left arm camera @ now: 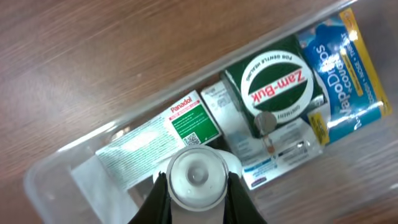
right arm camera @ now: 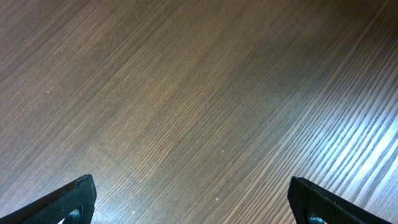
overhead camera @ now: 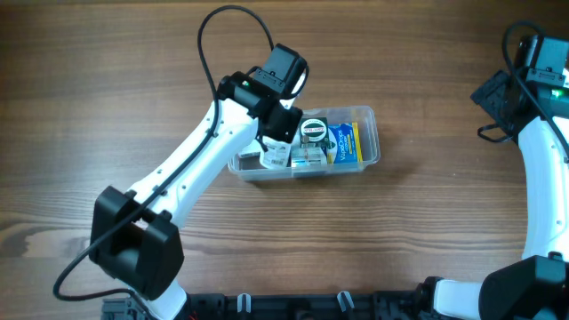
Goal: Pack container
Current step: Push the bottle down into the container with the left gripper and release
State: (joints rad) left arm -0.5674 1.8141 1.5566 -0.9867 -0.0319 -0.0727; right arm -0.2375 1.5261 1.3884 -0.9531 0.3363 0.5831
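Centrally on the wooden table [overhead camera: 427, 222] sits the container [overhead camera: 372, 133], with the left gripper [left arm camera: 198, 190] over its left end, fingers pinching a white round-capped item [left arm camera: 198, 176] just above the contents. Inside lie a Panadol box [left arm camera: 193, 121], a Zam-Buk tin [left arm camera: 277, 87] and a blue VapoDrops packet [left arm camera: 348, 74]. Far off, the right gripper [right arm camera: 196, 202] hangs spread over bare wood.
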